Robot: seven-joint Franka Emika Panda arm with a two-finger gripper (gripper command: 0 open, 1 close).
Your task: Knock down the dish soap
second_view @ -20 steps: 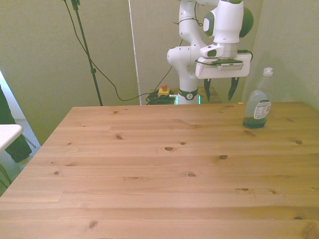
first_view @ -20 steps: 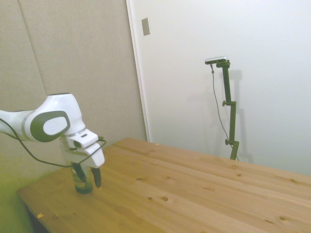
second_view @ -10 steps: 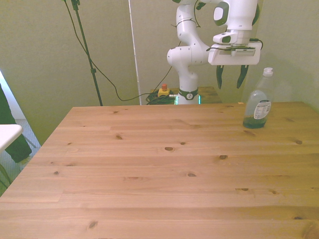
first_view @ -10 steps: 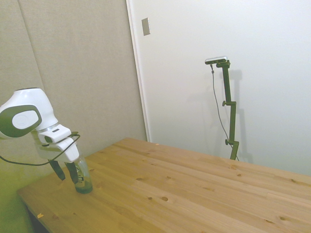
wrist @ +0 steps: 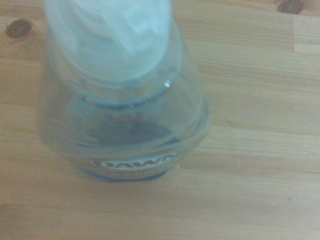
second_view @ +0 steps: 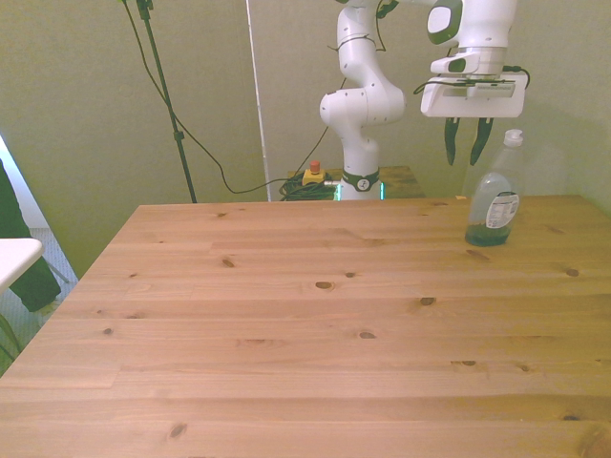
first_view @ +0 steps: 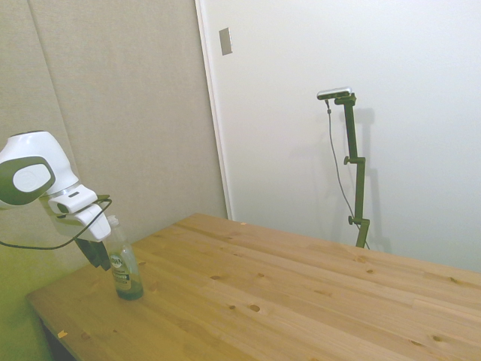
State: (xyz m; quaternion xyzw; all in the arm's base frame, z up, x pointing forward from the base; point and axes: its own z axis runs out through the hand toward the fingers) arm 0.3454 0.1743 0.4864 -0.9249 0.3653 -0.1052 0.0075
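On the wooden table (second_view: 286, 315), taken from the front view's left across to its right:

1. Bare planks, knots only. Nothing stands here for you to steer around. Off the table's edge at the front view's far left sits a white and dark shape, too cropped to name.

2. Behind the far edge: a yellow box with a red button (second_view: 313, 174) on a wooden stand by the robot's base, clear of any swing.

3. Gripper (second_view: 469, 157). White hand hung above and just behind the bottle, jaws set apart at a moderate width, holding nothing; the side view puts it (first_view: 94, 254) close against the bottle's upper half on the arm's side. Whether a finger touches the plastic, you cannot tell.

4. Dish soap bottle (second_view: 494, 196). Upright near the table's far corner at the front view's right. Clear thin plastic, white cap (second_view: 514, 137), label (second_view: 503, 209), a shallow pool of greenish liquid at the bottom. The wrist view (wrist: 120, 100) looks down over the cap. Judged light, nearly empty, tall and narrow, so tippy; the walls likely flex and the base may skid. No hold is needed: push high, at the shoulder or neck. The table's edges are near, so it may roll off.
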